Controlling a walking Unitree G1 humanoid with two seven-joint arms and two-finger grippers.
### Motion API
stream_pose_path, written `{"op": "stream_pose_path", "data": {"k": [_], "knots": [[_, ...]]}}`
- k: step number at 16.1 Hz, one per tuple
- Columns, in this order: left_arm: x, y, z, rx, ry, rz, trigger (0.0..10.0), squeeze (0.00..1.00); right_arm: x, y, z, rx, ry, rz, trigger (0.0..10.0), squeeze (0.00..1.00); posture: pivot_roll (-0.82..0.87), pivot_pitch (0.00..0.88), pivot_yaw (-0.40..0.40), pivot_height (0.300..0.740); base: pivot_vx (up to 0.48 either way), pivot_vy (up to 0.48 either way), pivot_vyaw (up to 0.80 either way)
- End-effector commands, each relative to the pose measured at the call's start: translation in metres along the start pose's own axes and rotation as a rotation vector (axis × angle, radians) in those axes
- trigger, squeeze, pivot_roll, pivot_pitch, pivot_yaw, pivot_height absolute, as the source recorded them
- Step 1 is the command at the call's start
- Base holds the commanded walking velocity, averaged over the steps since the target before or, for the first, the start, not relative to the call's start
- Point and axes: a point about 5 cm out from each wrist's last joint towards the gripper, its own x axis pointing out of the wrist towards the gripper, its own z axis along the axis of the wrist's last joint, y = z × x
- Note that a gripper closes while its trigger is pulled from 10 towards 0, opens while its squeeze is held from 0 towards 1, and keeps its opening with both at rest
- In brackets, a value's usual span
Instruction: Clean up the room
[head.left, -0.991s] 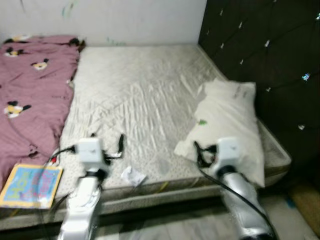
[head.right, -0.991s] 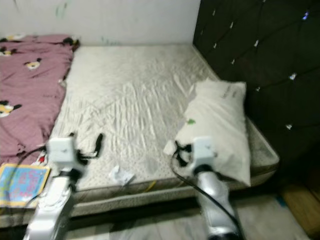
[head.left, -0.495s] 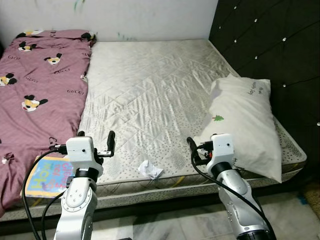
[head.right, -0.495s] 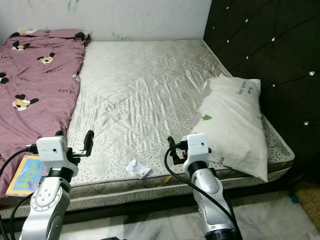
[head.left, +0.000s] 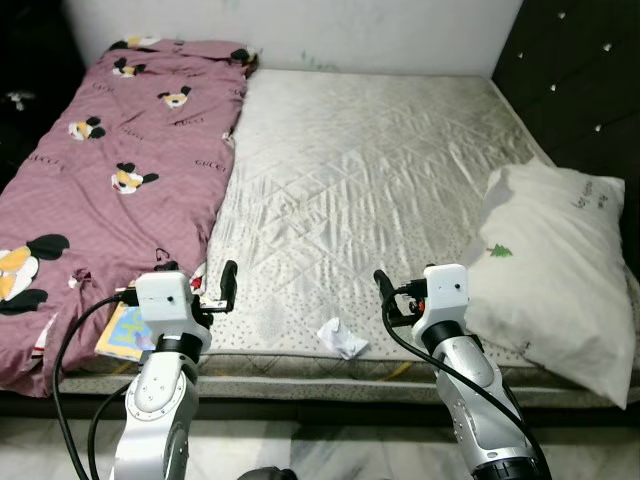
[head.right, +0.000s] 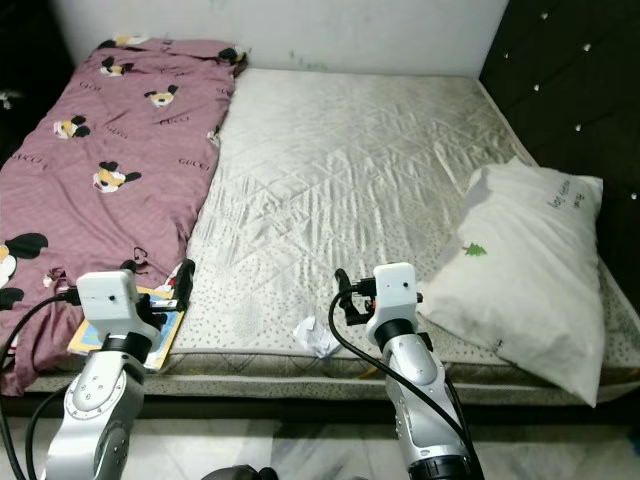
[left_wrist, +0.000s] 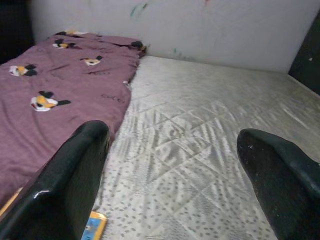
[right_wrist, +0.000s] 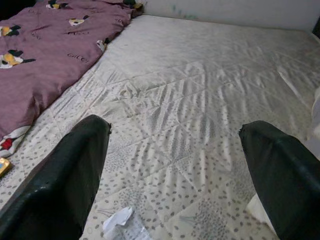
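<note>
- White crumpled paper (head.left: 342, 338) lies on the mattress (head.left: 380, 170) close to its near edge, between the two arms; it looks like the obvious bit of litter to clear first.
- Just behind it, on the robot's right, the right gripper (right_wrist: 175, 165) hovers well above the bed with its fingers spread wide and nothing between them; the paper scrap sits just ahead of it and slightly to one side.
- Over on the left, the left gripper (left_wrist: 175, 165) is likewise wide open and empty, held above the mattress edge near a colourful book (head.left: 125, 330) that lies at the edge of the blanket.
- Maroon cartoon-print blanket (head.left: 110, 170) covers the left side of the bed, and a white pillow (head.left: 560, 270) rests at the right edge against the dark tufted headboard (head.left: 580, 70).
- My judgement: the right arm is better placed for the paper. It should drop straight down, centre the scrap between the fingers, and close gently so the light paper is pinched rather than pushed away across the slippery quilting.
</note>
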Motion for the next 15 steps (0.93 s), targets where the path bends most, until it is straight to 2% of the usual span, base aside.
{"op": "stream_pose_path", "data": {"k": [1,4,5,9,10,15], "knots": [[-0.0013,-0.0012,-0.0022,-0.007,0.009,-0.016,10.0,0.0,-0.0035,-0.0081,-0.0045,0.002,0.016,-0.032,10.0,0.0,0.04,0.088,-0.009,0.74,0.0,0.0,0.0],[-0.0018,-0.004,-0.0007,0.046,0.007,-0.019,10.0,0.0,-0.0036,-0.0084,-0.0042,0.004,0.013,-0.037,10.0,0.0,0.04,0.089,-0.007,0.74,0.0,0.0,0.0],[-0.0013,-0.0015,-0.0021,0.028,0.025,0.022,10.0,0.0,-0.0037,-0.0088,-0.004,0.005,0.011,-0.041,10.0,0.0,0.04,0.092,-0.008,0.74,0.0,0.0,0.0],[-0.0019,0.0019,-0.0007,0.023,0.005,-0.027,10.0,0.0,-0.0035,-0.0091,-0.0042,-0.003,0.013,-0.039,10.0,0.0,0.04,0.091,-0.011,0.74,0.0,0.0,0.0],[-0.0022,-0.0007,0.0011,0.002,-0.007,-0.056,10.0,0.0,-0.0034,-0.0085,-0.0043,-0.008,0.012,-0.035,10.0,0.0,0.04,0.089,-0.012,0.74,0.289,0.0,0.0],[-0.003,-0.0028,0.0001,-0.004,-0.003,-0.067,10.0,0.0,-0.0038,-0.0103,-0.0058,0.012,0.019,-0.05,10.0,0.0,0.04,0.087,-0.011,0.74,0.343,0.0,0.0]]}}
